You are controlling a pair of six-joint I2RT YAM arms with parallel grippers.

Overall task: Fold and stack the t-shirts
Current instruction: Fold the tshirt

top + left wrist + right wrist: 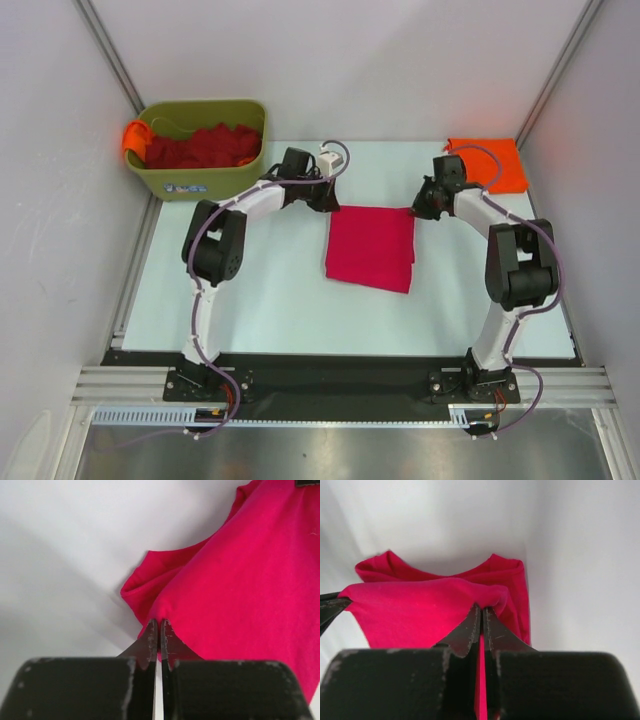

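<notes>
Squarely between them — crimson-pink t-shirt (370,250), far corners tight inside closed left gripper (159,626) and right gripper (481,612)

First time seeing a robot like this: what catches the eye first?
A crimson-pink t-shirt lies folded in the middle of the table, its far corners pinched by the left fingers and right fingers. At the far left stands an olive-green bin heaped with dark red clothes; a folded orange t-shirt lies at the far right corner.
</notes>
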